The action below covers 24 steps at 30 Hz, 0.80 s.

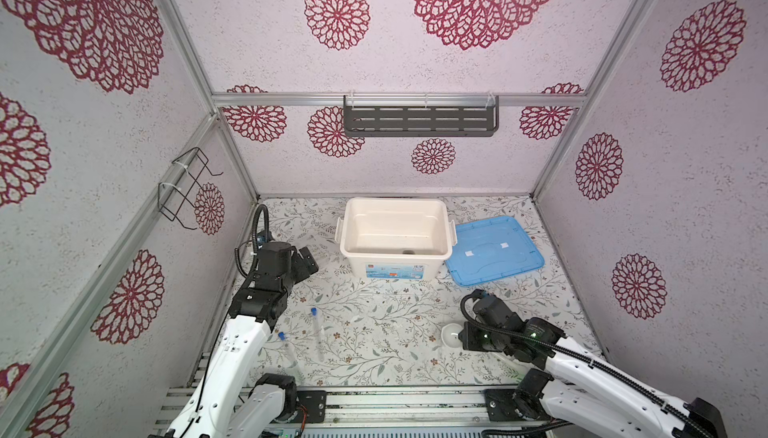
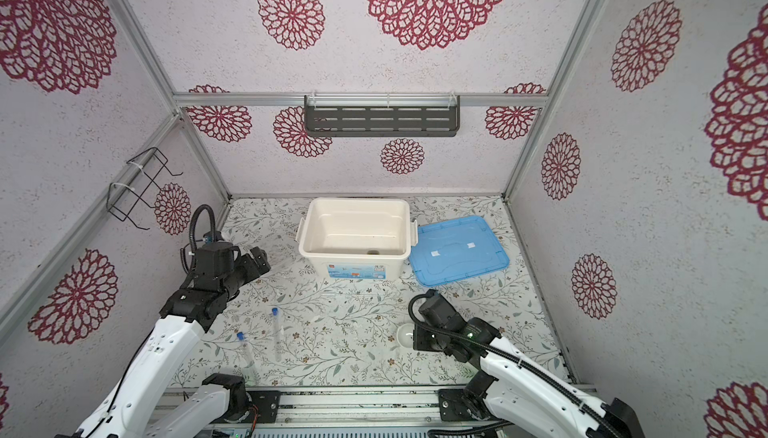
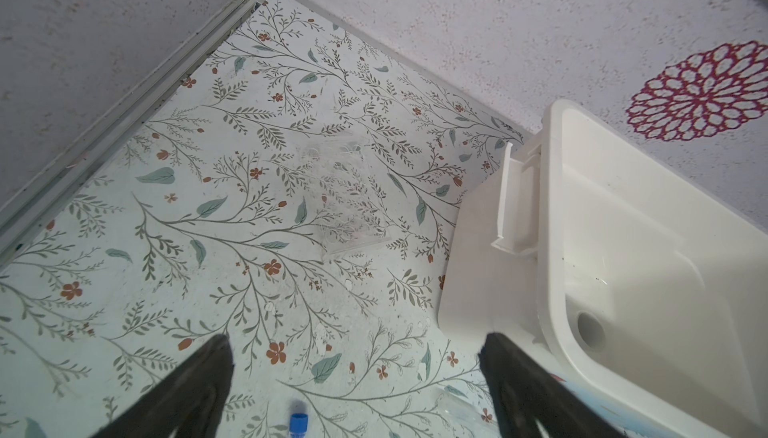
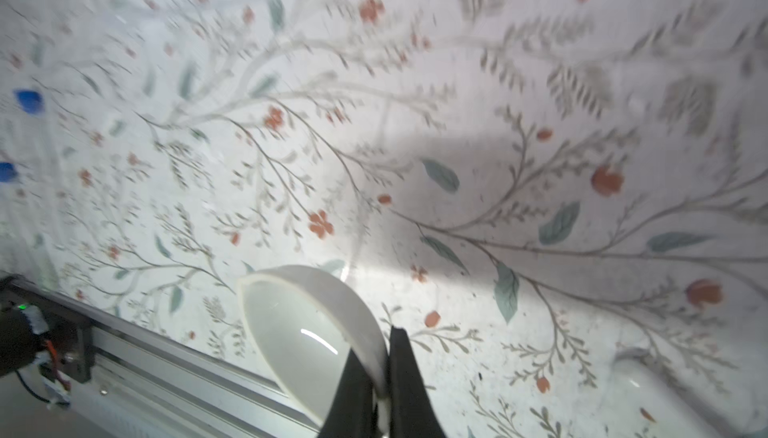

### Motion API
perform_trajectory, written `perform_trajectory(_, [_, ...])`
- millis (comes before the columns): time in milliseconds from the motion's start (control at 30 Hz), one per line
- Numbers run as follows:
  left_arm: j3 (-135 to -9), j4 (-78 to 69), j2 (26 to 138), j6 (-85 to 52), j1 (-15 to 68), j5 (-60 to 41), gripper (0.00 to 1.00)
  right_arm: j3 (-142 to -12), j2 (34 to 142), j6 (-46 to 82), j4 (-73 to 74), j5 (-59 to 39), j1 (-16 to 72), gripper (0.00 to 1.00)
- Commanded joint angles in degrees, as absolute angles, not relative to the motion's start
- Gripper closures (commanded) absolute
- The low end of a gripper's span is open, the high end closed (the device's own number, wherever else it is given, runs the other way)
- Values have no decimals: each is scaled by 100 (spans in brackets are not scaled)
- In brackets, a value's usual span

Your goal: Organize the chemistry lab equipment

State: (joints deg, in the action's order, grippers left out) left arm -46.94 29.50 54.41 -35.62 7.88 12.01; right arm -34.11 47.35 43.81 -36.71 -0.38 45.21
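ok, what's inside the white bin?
Bin holds only a small dark round spot by its near wall; no equipment visible. That wall hides the floor's nearest strip.

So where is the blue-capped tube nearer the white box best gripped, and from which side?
Probably at mid-body of the tube, coming down from above with the jaws across its width. It lies flat on the table, pointing roughly toward the white box, so only its slim round sides are free. The left gripper is open.
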Motion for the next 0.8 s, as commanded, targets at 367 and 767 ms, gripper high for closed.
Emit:
perform_trajectory(367, [-4666, 2567, 5905, -4135, 778, 62, 3, -8033, 8607, 2555, -3345, -584, 3974, 100])
perform_trajectory(767, [-4735, 2827, 5760, -4438, 790, -274, 3, -12312, 12120, 1525, -5572, -571, 3670, 100])
